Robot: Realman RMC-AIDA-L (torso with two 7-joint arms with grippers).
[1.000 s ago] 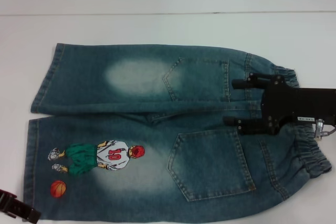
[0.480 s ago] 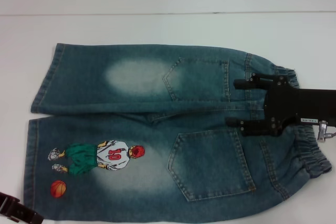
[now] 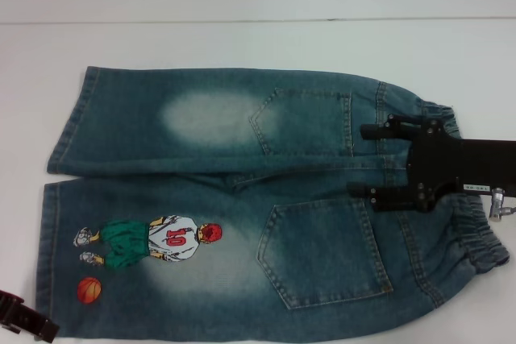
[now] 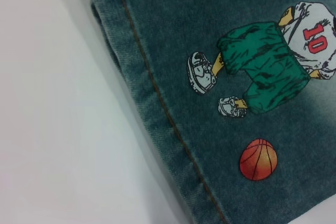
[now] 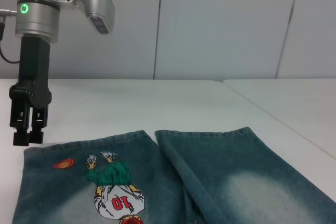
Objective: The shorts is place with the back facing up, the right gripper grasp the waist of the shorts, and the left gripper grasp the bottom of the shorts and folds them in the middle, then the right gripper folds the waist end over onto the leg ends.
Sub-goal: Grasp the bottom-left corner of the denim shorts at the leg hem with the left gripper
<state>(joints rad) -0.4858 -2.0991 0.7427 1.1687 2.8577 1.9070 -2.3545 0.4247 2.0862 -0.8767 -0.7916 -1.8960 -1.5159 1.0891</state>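
1. The shorts (image 3: 242, 199) lie flat on the white table (image 3: 242, 38), back side up, with the elastic waist at the robot's right and the two leg hems at its left. They lie just as they did a second ago; no fold or wrinkle has changed.

2. The near leg carries the cartoon player (image 3: 153, 243) in a number 10 shirt and an orange ball (image 3: 89, 289). The left wrist view shows the same print close beside the stitched hem (image 4: 157, 103).

3. The right gripper (image 3: 367, 160) hangs over the waist end, between the two back pockets (image 3: 322, 251). Its two fingers (image 3: 379, 130) point toward the legs and stand wide apart, holding nothing. From above I cannot tell whether they touch the denim.

4. Since a second ago this gripper has slid slightly toward the waistband; in the last half second it has scarcely moved.

5. The left gripper (image 5: 26, 137) is at the near left corner of the shorts, by the hem beside the ball. The right wrist view shows it pointing straight down just off the cloth edge, its fingers partly open and gripping nothing.

6. In the head view only its black tip (image 3: 24, 318) shows at the lower left; over the last second it has shifted only slightly.
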